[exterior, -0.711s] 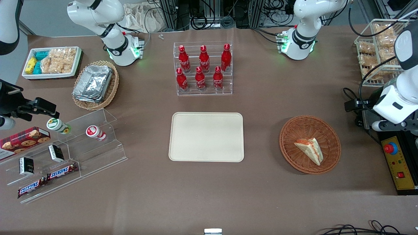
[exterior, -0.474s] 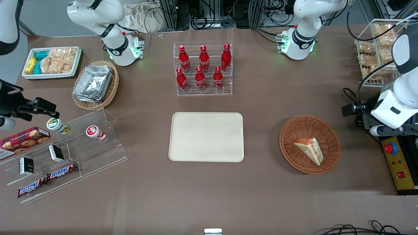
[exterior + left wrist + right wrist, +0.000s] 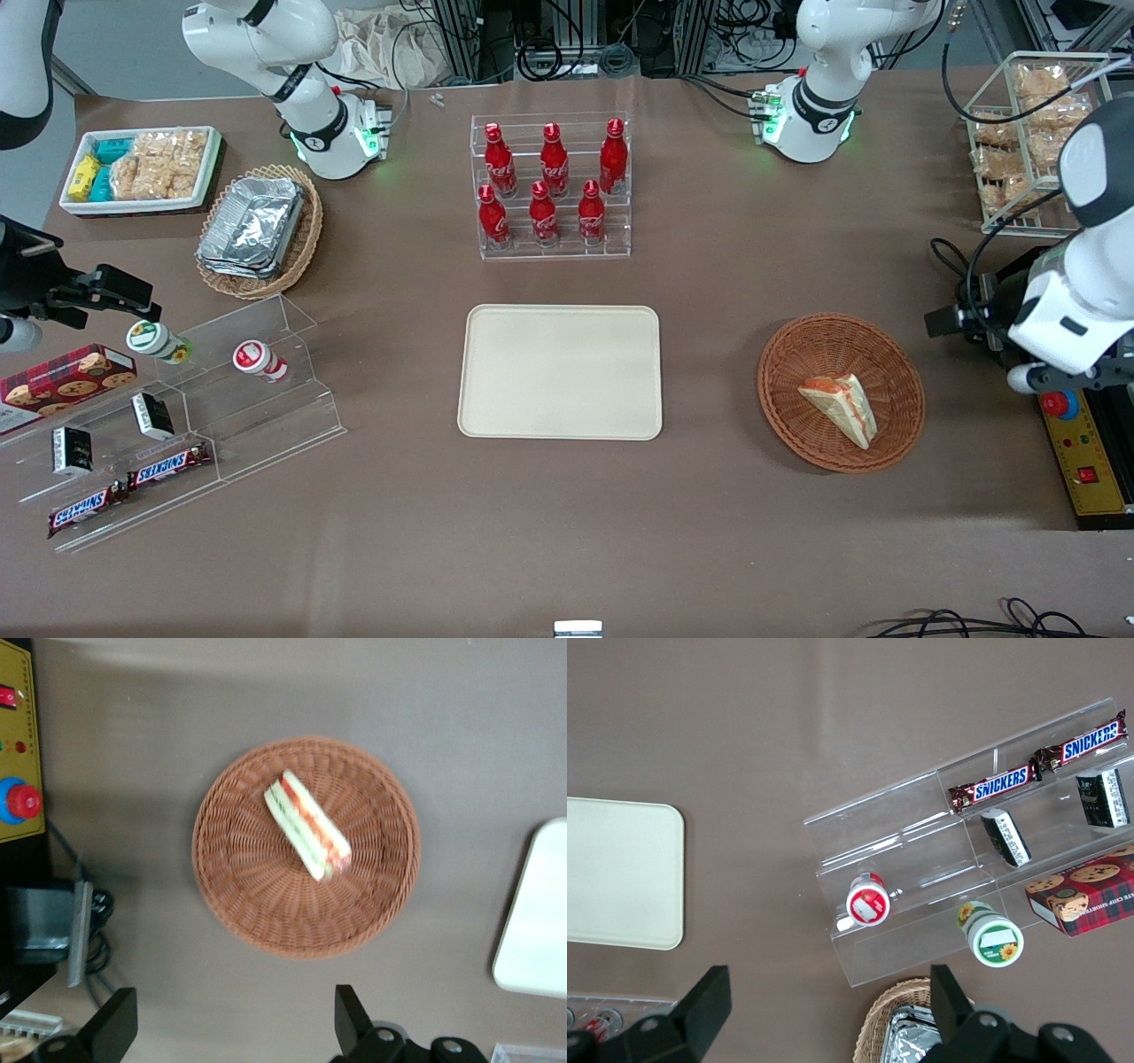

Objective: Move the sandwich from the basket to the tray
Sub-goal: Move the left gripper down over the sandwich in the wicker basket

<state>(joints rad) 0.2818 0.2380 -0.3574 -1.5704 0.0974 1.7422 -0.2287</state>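
The sandwich (image 3: pixel 841 408) (image 3: pixel 307 826), a pale bread wedge with red-orange filling, lies in the round reddish-brown wicker basket (image 3: pixel 788 354) (image 3: pixel 239 904). The flat cream tray (image 3: pixel 560 370) (image 3: pixel 537 912) rests on the table beside the basket, toward the parked arm's end. My gripper (image 3: pixel 961 321) (image 3: pixel 232 1028) hovers above the bare table beside the basket, toward the working arm's end. It is open wide, with nothing between its fingers (image 3: pixel 350 1019). It touches neither basket nor sandwich.
A yellow-and-black control box (image 3: pixel 1085 447) (image 3: pixel 16 744) with a red button sits at the table edge near my gripper. A wire rack of snack bags (image 3: pixel 1019 151) stands farther from the front camera. A clear stand of red bottles (image 3: pixel 551 186) is farther back than the tray.
My gripper and wrist have shifted nearer to the front camera and a little toward the basket. The sandwich, basket and tray have not moved.
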